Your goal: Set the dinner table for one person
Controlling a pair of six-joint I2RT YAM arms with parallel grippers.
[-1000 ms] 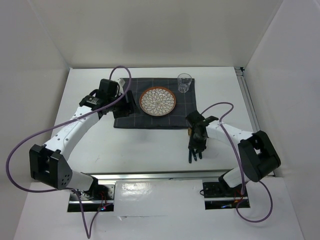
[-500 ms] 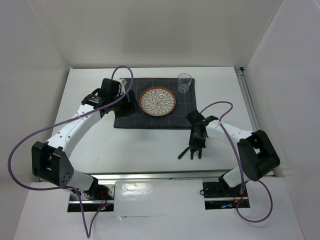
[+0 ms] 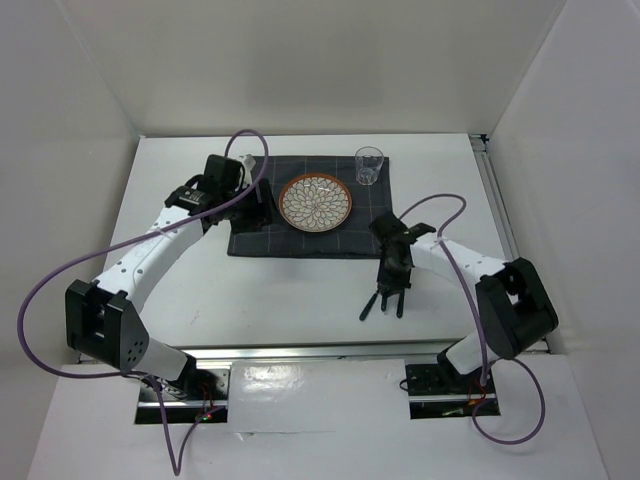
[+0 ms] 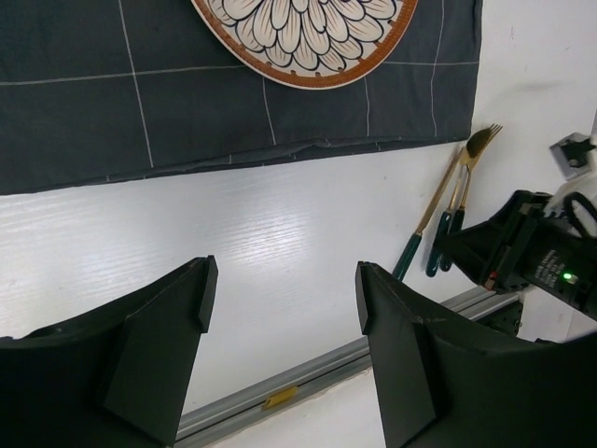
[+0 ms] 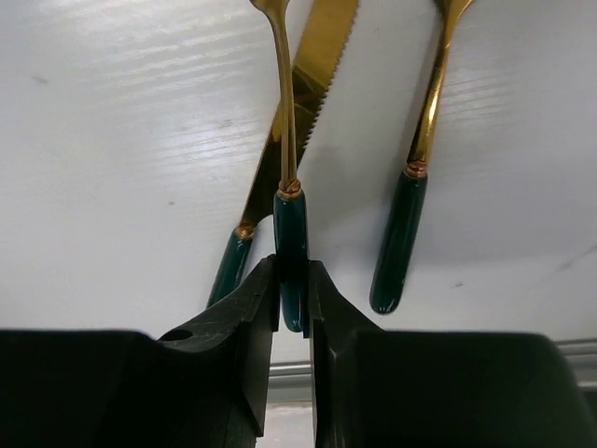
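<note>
**Near edge, right of centre.** The right gripper is noted clamped on the green handle of one gold-stemmed utensil, gripped at the butt end. The head is cut off in the wrist view, so fork vs. spoon is not determined. The stem is seen crossing over a serrated knife lying on the dinner table. A third green-handled piece lies just beside on the right, apart from the held one.

**Orientation.** All 3 long axes run approx. near-to-far, handles toward the near rail and heads toward the cloth. The held piece extends straight out from the jaws, away from the arm bases.

**Mid table.** A dark checked cloth is laid beyond and to the left of the held utensil, w/ its near right corner close by. A patterned plate is centred on the cloth. A clear glass stands upright at the far right corner.

**Left side.** The left gripper is found w/ fingers apart and empty, by the cloth's left part.

**Judgement.** The right arm is much the nearer to the cutlery. The carry is best made forward and leftward onto the cloth beside the plate, w/ the axis kept near-to-far. The setting is est. part done, w/ no cutlery laid at the plate yet.
</note>
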